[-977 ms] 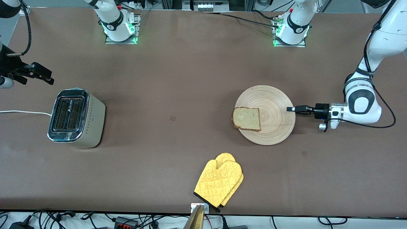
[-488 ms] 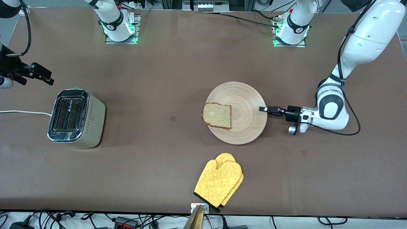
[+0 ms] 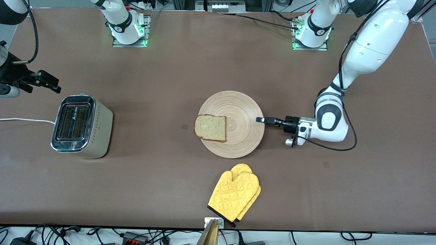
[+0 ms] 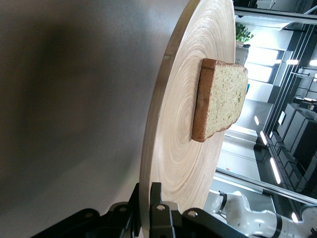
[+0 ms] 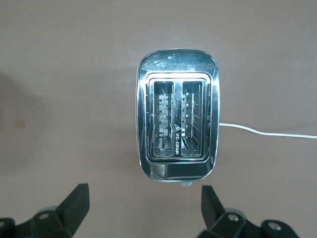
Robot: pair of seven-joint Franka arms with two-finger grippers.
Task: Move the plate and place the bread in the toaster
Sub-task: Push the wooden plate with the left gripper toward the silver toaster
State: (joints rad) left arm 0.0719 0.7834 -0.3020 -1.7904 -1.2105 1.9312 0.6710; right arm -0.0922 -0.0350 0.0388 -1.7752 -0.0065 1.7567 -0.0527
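Gripping the rim of the plate (image 3: pixel 238 143) between clamped fingers, the left gripper (image 3: pixel 260 120) had carried it through the air toward the right arm's end of the table since a second earlier, the bread (image 3: pixel 210 127) riding along on it. The right gripper (image 3: pixel 51 84) waited with fingers spread, hanging above the toaster (image 3: pixel 81 126), which had not moved
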